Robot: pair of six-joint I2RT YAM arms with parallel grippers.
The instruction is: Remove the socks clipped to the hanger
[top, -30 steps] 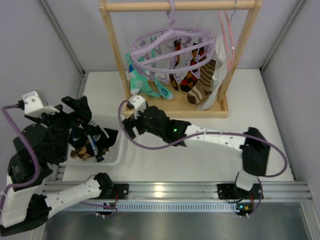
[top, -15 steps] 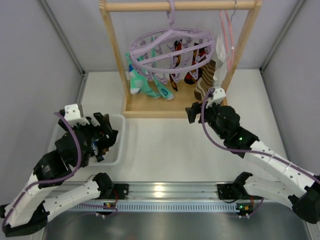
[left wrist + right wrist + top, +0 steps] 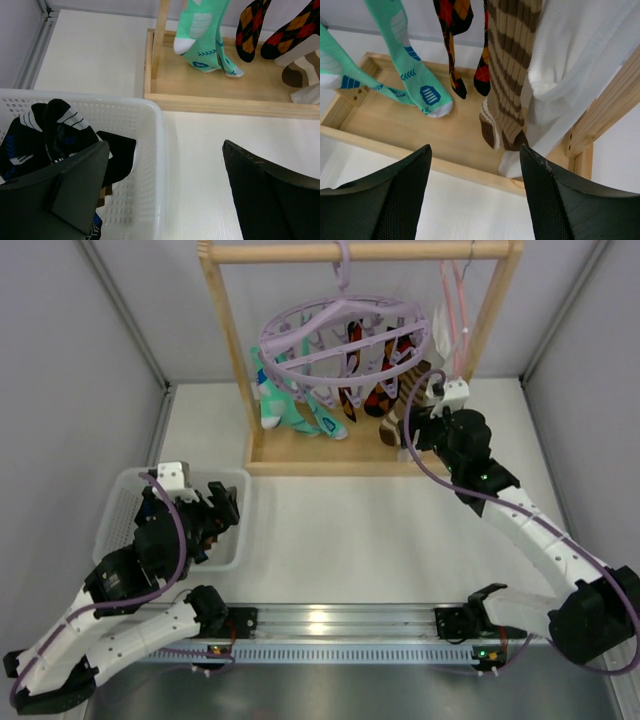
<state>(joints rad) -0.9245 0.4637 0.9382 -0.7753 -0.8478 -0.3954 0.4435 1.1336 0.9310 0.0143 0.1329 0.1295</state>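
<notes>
Hanger (image 3: 345, 302), lilac ring, hooked on the top bar of the wooden frame (image 3: 395, 125) at the far end of the table. Socks clipped under it, as I read them from left to right: mint pair (image 3: 275, 400), toes down near the frame's base board; red-orange-black pair (image 3: 375, 395), in the middle; brown-striped sock (image 3: 507, 75), touching a limp white cloth (image 3: 570, 65) on its right. Several further socks are off the ring: black ones (image 3: 55, 130) with white marks and a brown-orange patterned one among them, lying in the white basket (image 3: 125, 102) at the near left. Left gripper (image 3: 164, 150): fingers spread wide and empty, hovering at the basket's right wall, one finger over the basket, the other over the bare table. Right gripper (image 3: 475, 150): fingers likewise spread, nothing between them, just in front of the frame's base and facing the brown-striped sock and the cloth, touching neither.
</notes>
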